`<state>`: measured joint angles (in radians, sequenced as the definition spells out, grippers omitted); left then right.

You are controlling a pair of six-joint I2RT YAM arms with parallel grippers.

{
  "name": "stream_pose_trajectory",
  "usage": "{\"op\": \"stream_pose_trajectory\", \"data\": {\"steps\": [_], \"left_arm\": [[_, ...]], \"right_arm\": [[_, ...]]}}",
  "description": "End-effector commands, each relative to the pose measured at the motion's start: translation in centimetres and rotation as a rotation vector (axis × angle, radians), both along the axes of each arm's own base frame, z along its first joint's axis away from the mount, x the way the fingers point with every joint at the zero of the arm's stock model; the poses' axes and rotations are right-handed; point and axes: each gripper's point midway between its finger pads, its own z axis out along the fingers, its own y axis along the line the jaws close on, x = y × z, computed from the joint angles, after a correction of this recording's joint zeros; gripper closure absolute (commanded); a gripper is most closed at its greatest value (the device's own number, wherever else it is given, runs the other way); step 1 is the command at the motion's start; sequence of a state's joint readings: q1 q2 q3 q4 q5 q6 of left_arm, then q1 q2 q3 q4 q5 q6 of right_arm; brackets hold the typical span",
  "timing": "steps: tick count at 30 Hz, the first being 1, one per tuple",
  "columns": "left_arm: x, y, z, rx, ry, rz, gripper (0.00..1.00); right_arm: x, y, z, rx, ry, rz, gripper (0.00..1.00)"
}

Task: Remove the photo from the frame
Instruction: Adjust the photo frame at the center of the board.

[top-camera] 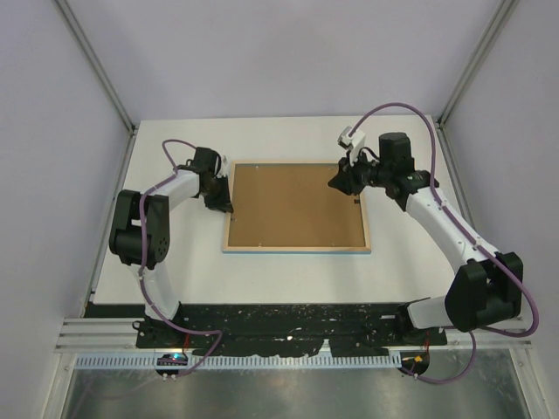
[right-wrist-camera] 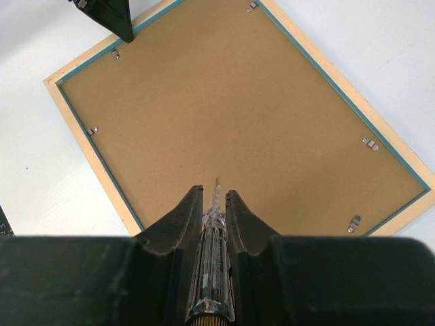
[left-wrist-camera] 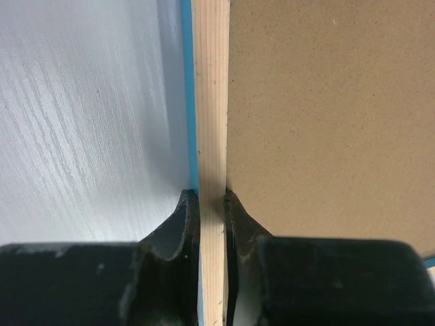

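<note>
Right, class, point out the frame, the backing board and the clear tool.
frame (left-wrist-camera: pixel 211 102), left wrist view, wooden back rail.
backing board (top-camera: pixel 295 205), top view, its centre.
clear tool (right-wrist-camera: pixel 212 272), right wrist view, its handle.

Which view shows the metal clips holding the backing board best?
Right wrist: several metal clips show clearly along the inner edge of the frame. In the top external view they are too small to tell; the left wrist shows none.

Board (top-camera: pixel 295 205) in frame (top-camera: pixel 297 250), on table (top-camera: pixel 288 279)
</note>
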<state>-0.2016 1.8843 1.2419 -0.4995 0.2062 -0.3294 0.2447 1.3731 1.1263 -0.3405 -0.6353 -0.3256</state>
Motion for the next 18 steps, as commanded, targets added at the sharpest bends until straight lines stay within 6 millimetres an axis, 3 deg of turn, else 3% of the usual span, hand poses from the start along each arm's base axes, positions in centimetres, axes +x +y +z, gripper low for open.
{"op": "stream_pose_trajectory", "data": {"steps": [1, 9, 18], "left_arm": [[0.7, -0.7, 0.5, -0.038, -0.01, -0.017, 0.84], [0.7, -0.8, 0.4, -0.042, -0.004, -0.021, 0.63], [0.5, -1.0, 0.5, -0.057, -0.001, -0.031, 0.59]], "right_arm": [[0.4, 0.6, 1.4, 0.039, -0.05, 0.013, 0.92], [0.6, 0.7, 0.7, 0.04, -0.031, 0.01, 0.92], [0.7, 0.6, 0.1, 0.032, -0.026, 0.006, 0.92]]}}
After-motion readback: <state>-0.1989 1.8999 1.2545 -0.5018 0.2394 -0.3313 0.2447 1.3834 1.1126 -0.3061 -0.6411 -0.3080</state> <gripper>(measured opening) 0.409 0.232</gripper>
